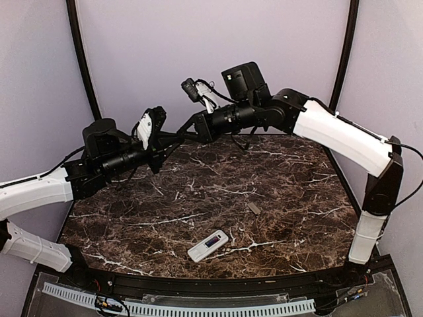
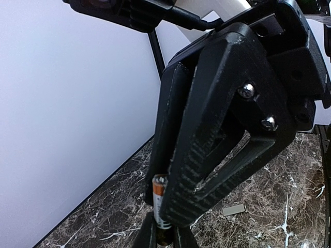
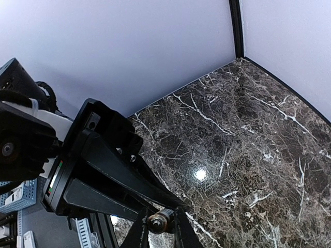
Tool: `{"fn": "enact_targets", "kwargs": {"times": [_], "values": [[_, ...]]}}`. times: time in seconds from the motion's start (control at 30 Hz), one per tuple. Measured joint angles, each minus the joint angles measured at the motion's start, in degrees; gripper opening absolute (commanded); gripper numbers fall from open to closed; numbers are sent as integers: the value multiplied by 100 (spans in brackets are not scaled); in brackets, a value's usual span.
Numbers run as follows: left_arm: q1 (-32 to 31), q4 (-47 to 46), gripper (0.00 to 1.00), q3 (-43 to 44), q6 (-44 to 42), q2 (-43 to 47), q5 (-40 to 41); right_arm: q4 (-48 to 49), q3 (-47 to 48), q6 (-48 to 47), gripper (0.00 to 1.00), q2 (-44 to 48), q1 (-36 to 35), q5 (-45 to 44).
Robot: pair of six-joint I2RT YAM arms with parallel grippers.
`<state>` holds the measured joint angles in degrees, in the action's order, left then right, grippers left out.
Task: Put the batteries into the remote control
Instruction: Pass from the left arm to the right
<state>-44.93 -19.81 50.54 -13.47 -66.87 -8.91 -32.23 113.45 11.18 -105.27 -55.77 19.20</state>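
The white remote control (image 1: 207, 246) lies face up on the dark marble table (image 1: 284, 178), near the front middle, far below both grippers. My left gripper (image 1: 170, 137) and right gripper (image 1: 188, 131) meet tip to tip high above the back left of the table. In the left wrist view an orange-and-white battery (image 2: 159, 199) stands between my left gripper's (image 2: 164, 235) fingertips, and the right gripper's black fingers (image 2: 181, 196) are closing around its upper part. In the right wrist view the battery's end (image 3: 158, 222) sits between my right gripper's (image 3: 158, 230) fingertips.
A small flat grey piece (image 1: 253, 208) lies on the marble right of centre; it also shows in the left wrist view (image 2: 233, 209). Pale walls and black corner posts (image 1: 82, 59) close the back. A white slotted cable strip (image 1: 198, 309) runs along the near edge.
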Motion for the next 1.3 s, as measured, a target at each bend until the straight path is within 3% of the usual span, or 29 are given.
{"fn": "enact_targets", "kwargs": {"times": [0.2,0.3,0.7,0.73,0.83,0.97,1.3], "values": [[2,9,0,2,9,-20,-11,-17,0,-35,13,-4,2,-96],[2,17,0,2,17,-31,-15,-42,0,-59,0,-4,2,-125],[2,96,0,2,28,-46,-17,-118,-24,-144,0,-4,11,-199],[2,127,3,2,26,-46,-17,-107,-46,-142,0,-4,11,-201],[4,245,39,2,26,-59,-17,-28,-188,-125,0,17,26,-199],[0,289,64,2,35,-72,-111,42,-396,-59,0,28,63,-203],[-4,376,78,-68,181,114,-155,140,-883,68,0,286,227,-238]]}}
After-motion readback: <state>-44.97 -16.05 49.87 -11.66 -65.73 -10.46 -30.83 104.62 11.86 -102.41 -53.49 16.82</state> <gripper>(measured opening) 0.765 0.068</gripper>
